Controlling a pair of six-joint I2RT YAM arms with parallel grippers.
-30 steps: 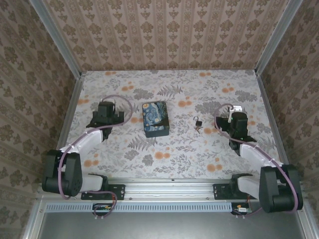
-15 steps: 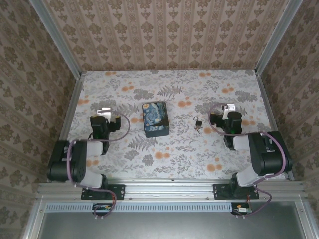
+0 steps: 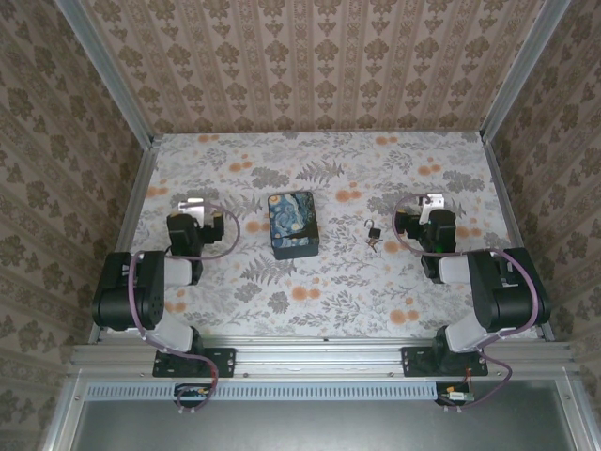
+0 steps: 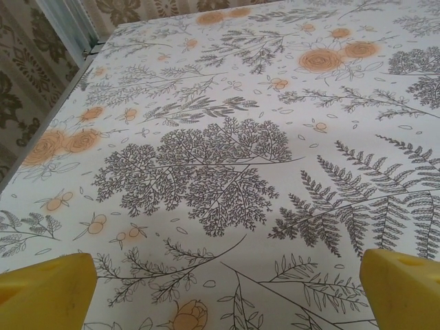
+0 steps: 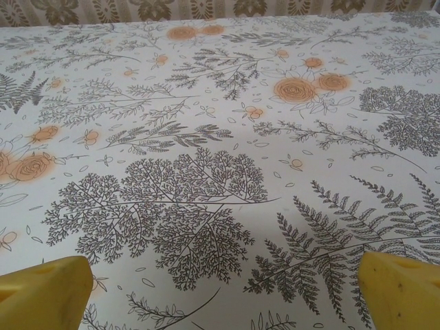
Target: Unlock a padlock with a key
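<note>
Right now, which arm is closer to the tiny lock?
The right end effector: the padlock lies near it, while the left end effector sits beyond the painted box.

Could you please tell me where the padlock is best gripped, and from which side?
Probably by its dark body, not the thin shackle loop. The padlock lies small and low on the table, so come from above with the right gripper, fingers spanning left to right: the key lies just on its near side.
</note>
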